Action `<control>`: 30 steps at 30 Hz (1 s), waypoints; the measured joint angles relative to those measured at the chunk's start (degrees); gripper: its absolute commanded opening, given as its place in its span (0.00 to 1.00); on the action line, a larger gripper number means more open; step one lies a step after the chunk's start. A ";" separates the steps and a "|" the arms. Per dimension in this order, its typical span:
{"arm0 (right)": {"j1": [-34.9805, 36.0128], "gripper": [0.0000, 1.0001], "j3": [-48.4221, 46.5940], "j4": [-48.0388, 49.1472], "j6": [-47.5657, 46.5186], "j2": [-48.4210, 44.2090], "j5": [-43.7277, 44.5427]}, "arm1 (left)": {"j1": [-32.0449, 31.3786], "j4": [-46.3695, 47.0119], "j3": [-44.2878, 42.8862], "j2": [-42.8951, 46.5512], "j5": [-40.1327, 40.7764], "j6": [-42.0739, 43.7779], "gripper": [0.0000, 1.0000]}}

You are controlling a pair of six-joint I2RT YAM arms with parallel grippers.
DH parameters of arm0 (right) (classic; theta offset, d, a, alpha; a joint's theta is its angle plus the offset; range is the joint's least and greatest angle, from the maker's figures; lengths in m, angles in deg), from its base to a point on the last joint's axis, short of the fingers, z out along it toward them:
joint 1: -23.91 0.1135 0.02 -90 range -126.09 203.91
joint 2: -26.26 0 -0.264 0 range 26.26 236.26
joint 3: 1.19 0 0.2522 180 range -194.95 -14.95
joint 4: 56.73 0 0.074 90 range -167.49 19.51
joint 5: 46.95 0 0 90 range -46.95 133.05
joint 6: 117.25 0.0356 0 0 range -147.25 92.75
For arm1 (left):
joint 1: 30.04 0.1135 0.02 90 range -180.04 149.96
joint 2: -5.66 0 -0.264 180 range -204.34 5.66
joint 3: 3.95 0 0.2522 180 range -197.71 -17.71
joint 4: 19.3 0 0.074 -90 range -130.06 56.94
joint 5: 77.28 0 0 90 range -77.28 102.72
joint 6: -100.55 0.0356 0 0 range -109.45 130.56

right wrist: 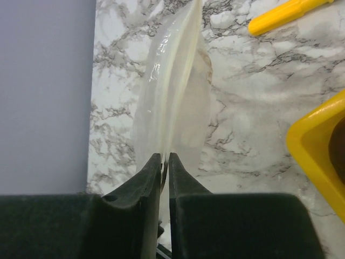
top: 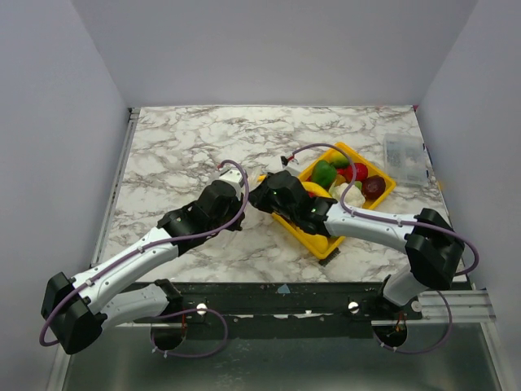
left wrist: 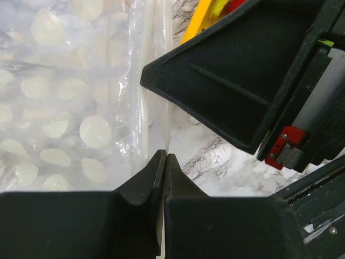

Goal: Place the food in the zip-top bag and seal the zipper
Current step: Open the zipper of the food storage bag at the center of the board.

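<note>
Midway between the tabletop's side edges, my left gripper (left wrist: 164,164) and right gripper (right wrist: 165,163) each pinch the floppy clear dotted plastic bag (left wrist: 70,108).

Table (top: 179,147) far-left open; yellow tray (right wrist: 315,145) crowds right end effector (right wrist: 165,160).

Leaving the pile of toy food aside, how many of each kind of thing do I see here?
Robot arms: 2 (left arm, right arm)
Yellow tray: 1
Dotted clear bag: 1
Clear plastic box: 1
Yellow stick: 1
Total: 6
</note>
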State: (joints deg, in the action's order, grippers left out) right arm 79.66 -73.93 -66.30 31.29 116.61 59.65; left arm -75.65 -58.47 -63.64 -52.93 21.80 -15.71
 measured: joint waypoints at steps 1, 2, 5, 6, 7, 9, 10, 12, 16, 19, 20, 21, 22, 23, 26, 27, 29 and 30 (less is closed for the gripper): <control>0.02 0.01 0.00 0.04 -0.02 0.00 0.02 | 0.00 -0.02 0.00 0.00 -0.11 -0.09 0.00; 0.04 0.01 0.00 0.20 -0.02 0.00 0.02 | 0.00 -0.02 0.00 0.00 -0.15 -0.13 0.00; 0.09 0.01 0.13 1.01 0.42 -0.04 -0.02 | 0.00 -0.11 0.00 0.00 -0.20 -0.33 0.17; 0.09 0.01 0.55 1.81 0.57 -0.20 -0.11 | 0.00 -0.13 0.00 0.00 -0.20 -0.35 0.25; 0.09 0.01 1.16 2.49 0.70 -0.50 -0.17 | 0.00 -0.24 -0.02 0.00 -0.20 -0.52 0.33; 0.07 0.01 2.78 3.61 1.11 -1.38 -0.24 | 0.00 -0.94 -0.15 0.00 -0.35 -0.96 0.46; 0.07 0.01 3.34 3.93 1.29 -1.77 -0.24 | 0.00 -1.29 -0.26 0.00 -0.37 -0.85 0.53; 0.09 0.01 4.44 4.31 1.62 -2.58 -0.24 | 0.00 -2.78 -0.98 0.39 -0.39 -1.20 0.64; 0.07 0.01 5.20 4.98 1.92 -3.76 -0.31 | 0.00 -5.11 -2.43 3.34 -0.02 -0.90 0.74; 0.07 0.01 5.20 5.62 1.95 -4.55 -0.52 | 0.00 -6.45 -3.43 6.47 1.16 -0.04 0.78; 0.07 0.01 5.20 5.79 1.97 -4.74 -0.59 | 0.00 -7.02 -3.93 7.04 1.68 0.11 0.80; 0.07 0.01 5.22 6.01 1.99 -4.92 -0.66 | 0.00 -7.54 -4.42 7.30 2.14 0.35 0.82; 0.07 0.01 5.31 6.29 2.01 -5.11 -0.76 | 0.00 -8.02 -4.94 7.45 2.56 0.52 0.83; 0.07 0.01 5.46 6.56 2.03 -5.31 -0.81 | 0.00 -8.37 -5.38 7.52 2.89 0.83 0.84; 0.07 0.01 5.60 6.95 2.05 -5.51 -1.05 | 0.00 -9.14 -6.27 7.91 3.04 1.84 0.87; 0.07 0.01 5.60 6.93 2.05 -5.51 -1.25 | 0.00 -9.40 -6.51 8.07 3.06 2.03 0.87; 0.07 0.01 5.60 6.93 2.05 -5.51 -1.60 | 0.00 -9.64 -7.32 8.44 3.04 2.86 0.83; 0.07 0.01 5.60 6.93 2.08 -5.51 -1.84 | 0.00 -9.68 -7.67 8.52 3.04 3.10 0.79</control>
State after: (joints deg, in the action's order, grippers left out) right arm 79.73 -68.33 -59.38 33.37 111.10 57.81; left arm -75.65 -68.16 -71.31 -44.41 24.84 -12.60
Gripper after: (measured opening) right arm 0.008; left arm 0.866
